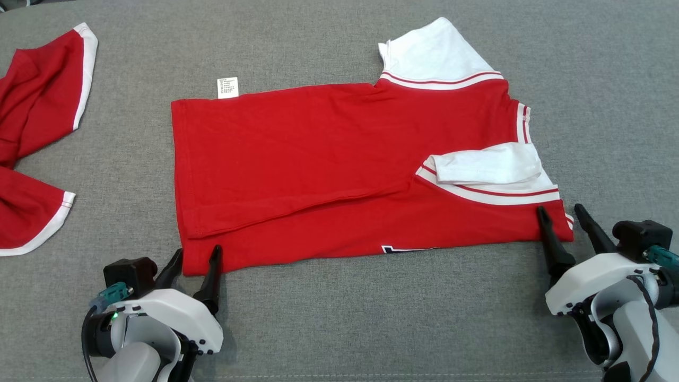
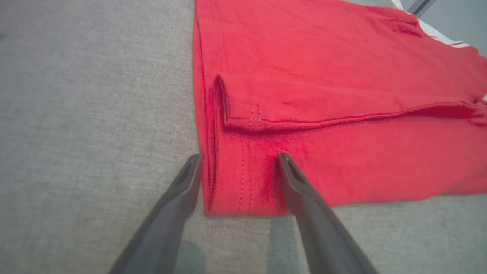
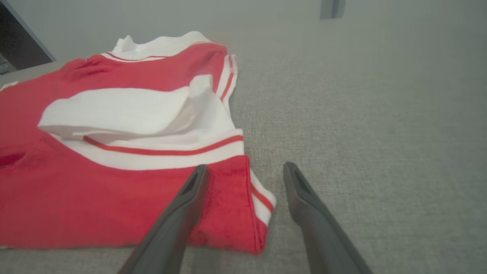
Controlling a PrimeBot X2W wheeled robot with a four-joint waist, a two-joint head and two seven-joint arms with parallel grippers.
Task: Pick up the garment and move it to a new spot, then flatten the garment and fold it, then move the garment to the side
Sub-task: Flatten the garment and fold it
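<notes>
At corners of the garment [image 1: 339, 175], left end effector [image 1: 197, 250] and right end effector [image 1: 559, 208] stand spread; head view adds a label [image 1: 227, 87]

Matt red knit-cloth garment [image 1: 329, 159] on coarse grey woven surface [image 1: 371, 318]; smooth dark plastic-looking fingers [image 2: 304, 198]

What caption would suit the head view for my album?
Open left fingers and right fingers straddle the near corners of a partly folded red-and-white shirt on grey cloth.

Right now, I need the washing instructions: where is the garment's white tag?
In the head view, the white tag sticks out from the far edge of the red garment, near its left corner, on the grey surface.
</notes>
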